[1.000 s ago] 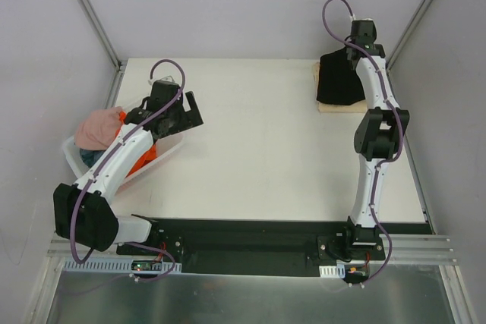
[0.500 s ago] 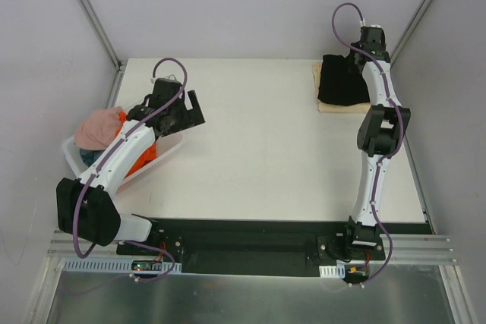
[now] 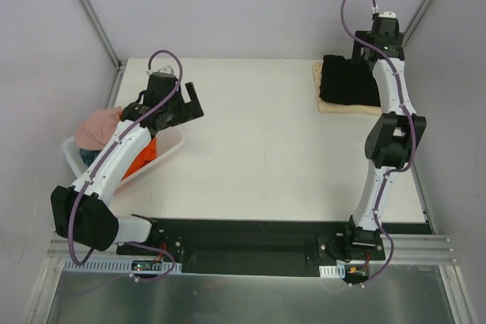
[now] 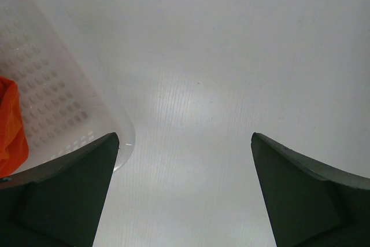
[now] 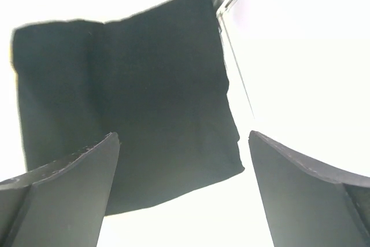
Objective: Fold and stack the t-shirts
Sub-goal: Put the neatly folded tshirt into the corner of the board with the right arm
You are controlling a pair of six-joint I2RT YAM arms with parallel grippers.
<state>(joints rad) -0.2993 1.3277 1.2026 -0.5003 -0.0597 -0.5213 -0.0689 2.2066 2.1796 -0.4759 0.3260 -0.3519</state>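
No writing, label, brand name or number can be read in any of the views. The black t-shirt point(image 5: 133, 114) shows only plain dark cloth on its visible face, and the small electronic parts at the arm bases point(image 3: 144, 265) are too small for any print on them to be made out.

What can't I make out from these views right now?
- Tan tee: top view, only its edges show; the black tee covers the rest.
- Basket contents: top view, the left arm hides much; tee count unclear.
- Orange tee: left wrist view, cut off by the left edge.
- Right wrist view: glare washes out everything around the black tee.
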